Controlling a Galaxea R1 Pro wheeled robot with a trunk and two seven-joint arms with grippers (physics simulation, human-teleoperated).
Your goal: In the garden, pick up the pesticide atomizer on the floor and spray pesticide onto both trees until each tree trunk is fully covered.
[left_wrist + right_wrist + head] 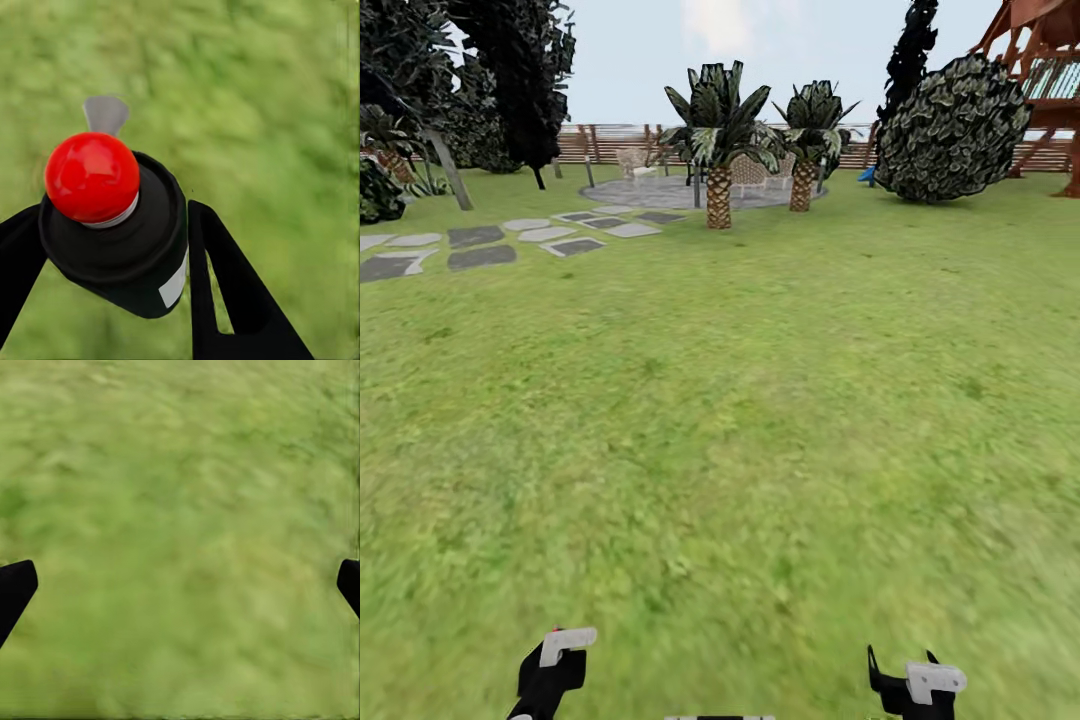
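Left jaws [112,247] clamp the pesticide atomizer [112,225] above grass [262,90].

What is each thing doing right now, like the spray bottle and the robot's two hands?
pesticide atomizer: off the ground, clamped between the left gripper's fingers, red cap toward the camera.
left gripper: shut on the atomizer.
right gripper: open, nothing between its fingers, grass beneath.
two small palms: standing upright, far ahead across the lawn.
round bush: standing at the far right.
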